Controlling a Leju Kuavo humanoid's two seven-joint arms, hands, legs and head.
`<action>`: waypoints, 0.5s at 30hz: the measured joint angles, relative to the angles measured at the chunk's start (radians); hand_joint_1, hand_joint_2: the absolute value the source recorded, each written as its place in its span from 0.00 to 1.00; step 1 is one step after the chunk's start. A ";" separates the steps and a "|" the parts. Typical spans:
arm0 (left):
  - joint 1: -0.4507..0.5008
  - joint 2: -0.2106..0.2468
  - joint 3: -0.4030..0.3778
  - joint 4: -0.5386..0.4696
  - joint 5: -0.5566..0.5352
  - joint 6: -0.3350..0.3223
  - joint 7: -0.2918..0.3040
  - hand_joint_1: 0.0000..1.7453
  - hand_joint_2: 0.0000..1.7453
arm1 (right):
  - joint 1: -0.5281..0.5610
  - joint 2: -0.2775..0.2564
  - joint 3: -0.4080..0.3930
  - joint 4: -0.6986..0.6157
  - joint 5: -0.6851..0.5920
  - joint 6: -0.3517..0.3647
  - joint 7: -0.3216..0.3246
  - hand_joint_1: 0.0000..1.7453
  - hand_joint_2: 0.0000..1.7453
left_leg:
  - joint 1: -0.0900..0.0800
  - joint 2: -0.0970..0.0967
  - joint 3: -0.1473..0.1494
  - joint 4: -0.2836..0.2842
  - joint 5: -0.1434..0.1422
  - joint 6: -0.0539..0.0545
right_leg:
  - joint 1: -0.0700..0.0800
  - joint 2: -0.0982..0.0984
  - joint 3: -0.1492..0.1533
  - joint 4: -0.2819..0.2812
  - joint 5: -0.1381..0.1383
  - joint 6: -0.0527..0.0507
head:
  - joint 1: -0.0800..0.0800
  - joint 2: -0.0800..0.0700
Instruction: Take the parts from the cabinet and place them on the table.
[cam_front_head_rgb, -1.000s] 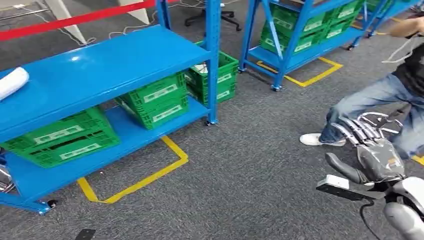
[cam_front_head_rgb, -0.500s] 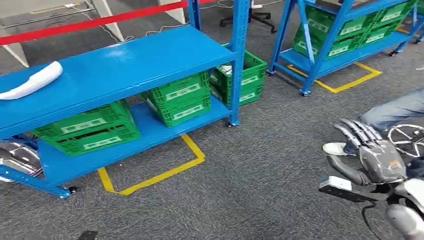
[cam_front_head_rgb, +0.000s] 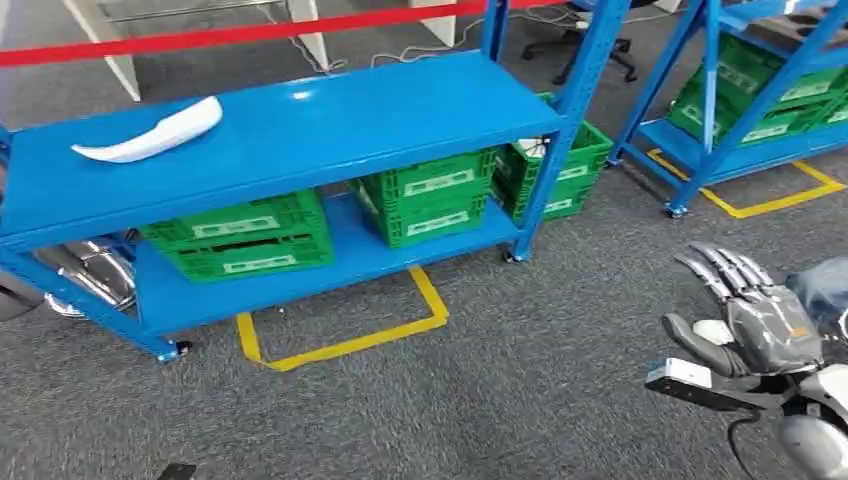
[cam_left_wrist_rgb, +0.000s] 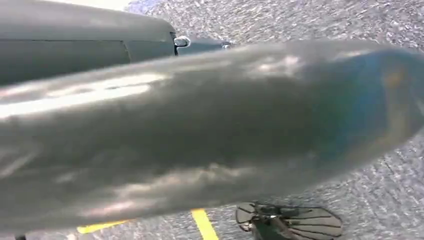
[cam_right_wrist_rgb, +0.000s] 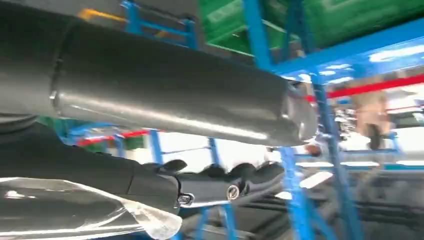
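The right hand (cam_front_head_rgb: 752, 320) hangs low over the carpet, fingers straight and spread, holding nothing. The left hand's state cannot be told. Far ahead to its left, a white part (cam_front_head_rgb: 150, 132) lies on the blue cabinet (cam_front_head_rgb: 330, 120) top shelf, above green crates (cam_front_head_rgb: 240, 235).

The shelving rack (cam_front_head_rgb: 300, 130) is of blue painted metal, smooth and a little glossy. The white part (cam_front_head_rgb: 150, 132) on it looks like smooth plastic. The green crates (cam_front_head_rgb: 240, 238) are ribbed plastic. The floor (cam_front_head_rgb: 480, 380) is rough grey carpet. The right hand (cam_front_head_rgb: 750, 315) has shiny silver metal covers.
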 joint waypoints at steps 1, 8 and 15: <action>-0.002 0.000 0.000 0.000 0.000 0.000 -0.002 0.00 0.00 | 0.002 0.000 -0.003 0.000 0.000 0.000 -0.001 0.00 0.00 | 0.000 -0.011 0.000 0.000 0.001 0.001 | 0.000 0.016 -0.043 0.084 -0.033 0.002 | 0.002 0.000; -0.003 0.000 0.000 0.000 0.001 -0.009 -0.015 0.00 0.00 | 0.010 0.000 -0.003 0.001 0.001 -0.001 -0.004 0.00 0.00 | -0.003 -0.086 0.004 0.006 -0.003 -0.007 | -0.008 0.100 0.002 -0.082 0.104 -0.002 | 0.002 0.000; 0.001 0.002 0.000 0.000 0.006 -0.007 -0.032 0.00 0.00 | 0.039 0.000 -0.010 -0.005 0.004 -0.004 -0.008 0.00 0.00 | 0.000 -0.050 -0.045 0.092 -0.053 -0.047 | -0.012 0.041 0.027 -0.107 0.099 -0.032 | -0.010 0.000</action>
